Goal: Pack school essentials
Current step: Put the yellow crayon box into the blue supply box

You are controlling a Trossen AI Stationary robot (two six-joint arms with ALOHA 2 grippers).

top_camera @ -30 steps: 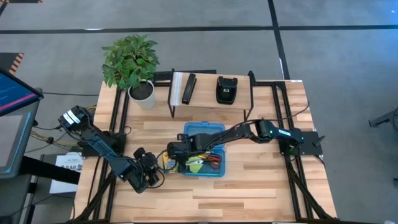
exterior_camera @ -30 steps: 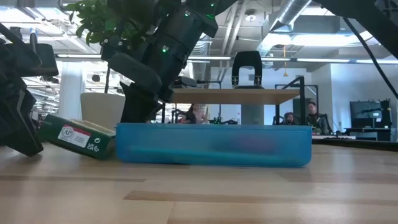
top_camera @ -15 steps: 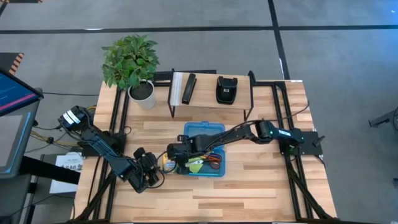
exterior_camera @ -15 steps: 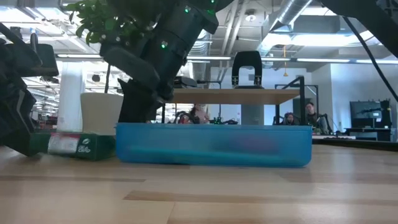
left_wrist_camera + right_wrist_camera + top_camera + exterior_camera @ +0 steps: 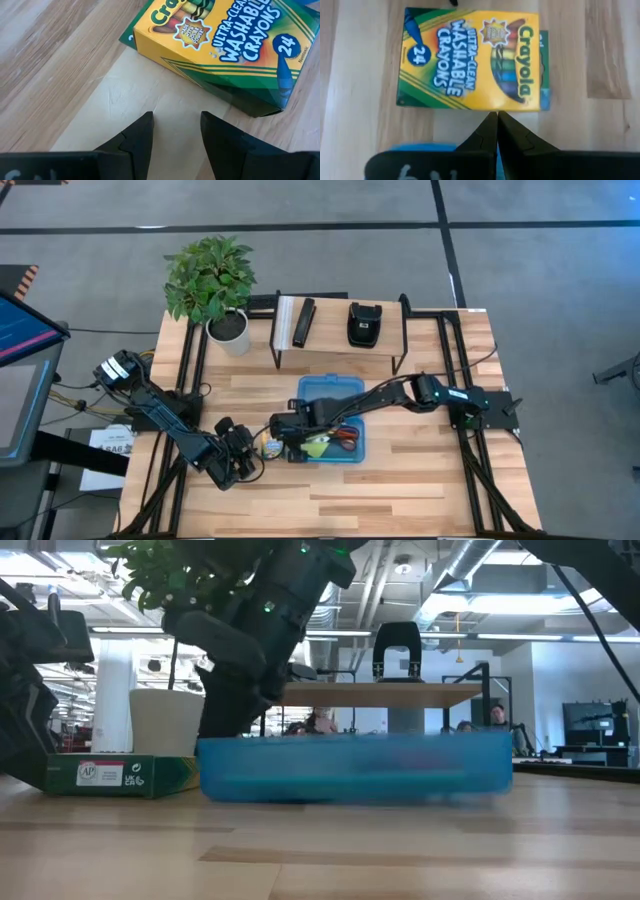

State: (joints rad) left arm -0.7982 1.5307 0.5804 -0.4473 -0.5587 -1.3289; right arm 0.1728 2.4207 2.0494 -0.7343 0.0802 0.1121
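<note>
The yellow-green crayon box (image 5: 470, 60) lies flat on the table just left of the blue translucent box (image 5: 345, 395), face up; it also shows in the low view (image 5: 110, 775). My right gripper (image 5: 496, 119) is shut, pointing steeply down, its tips at the crayon box's long edge, between it and the blue box's left end. My left gripper (image 5: 175, 127) stands open over bare wood, a little short of the crayon box (image 5: 220, 45). Inside the blue box lie a lime-green sticky-note pad (image 5: 316, 446) and red-handled scissors (image 5: 344, 437). My right gripper's shut fingertips (image 5: 492, 120) stand right at the crayon box's long edge (image 5: 495, 109), coming from above and slanting down. I cannot tell whether they touch it. The box lies flat on the table.
A potted plant (image 5: 228, 330) stands at the far left. A low shelf (image 5: 340, 345) behind the blue box carries a black bar (image 5: 302, 322) and a black pouch (image 5: 364, 323). Bare wood lies toward the near edge. People sit far off in the room behind.
The crayon box, which leaned tilted by the blue box's left end, has dropped flat onto the table. The blue box has slid a little toward the table's right edge.
</note>
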